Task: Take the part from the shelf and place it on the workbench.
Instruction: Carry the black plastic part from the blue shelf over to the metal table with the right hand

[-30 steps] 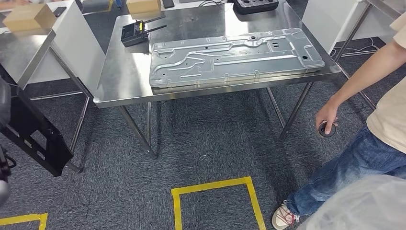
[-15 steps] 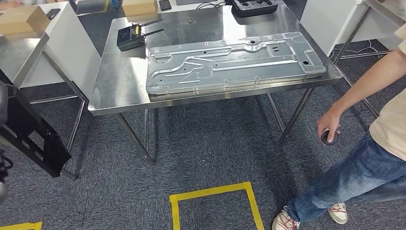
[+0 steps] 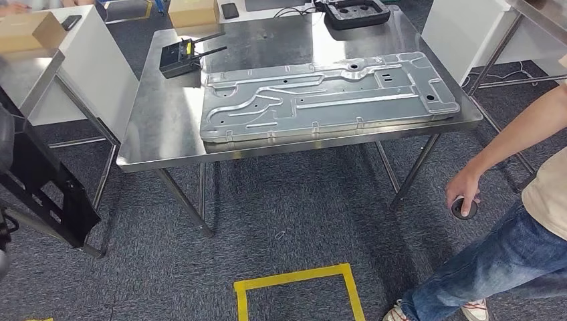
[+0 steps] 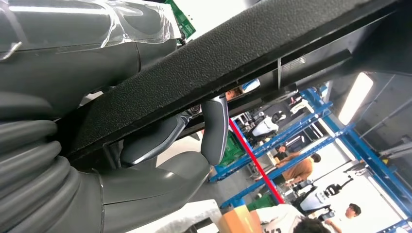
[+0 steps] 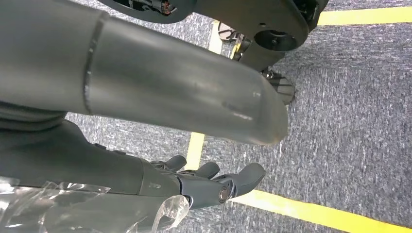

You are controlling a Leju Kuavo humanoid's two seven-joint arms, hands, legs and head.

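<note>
The black part (image 3: 41, 194), a flat perforated panel, is seen at the left edge of the head view, carried low beside the robot and well short of the counter (image 3: 167, 127). In the left wrist view its textured black edge (image 4: 218, 63) is gripped by the left hand (image 4: 160, 160): the thick thumb is pressed under the edge and a darker finger is curled up around it, so the hand is closed on the part, not spread.

Over the last second the whole head view has shifted: the counter now sits lower and a little further left in the picture, more of its far side is shown, and the yellow floor tape (image 3: 297, 287) has slid downward. This is read as movement of the camera, not of the things. The person's hand (image 3: 463, 188) with its small black device has also dropped lower in the picture. It is judged that the carry toward the counter is under way, with placing not yet begun.

The counter is already largely taken up by a large stamped metal plate (image 3: 327, 93), with a small black radio unit (image 3: 177, 59) near its far left corner.

The right hand (image 5: 214, 182) is seen hanging over the carpet, fingers loosely apart, nothing held.
</note>
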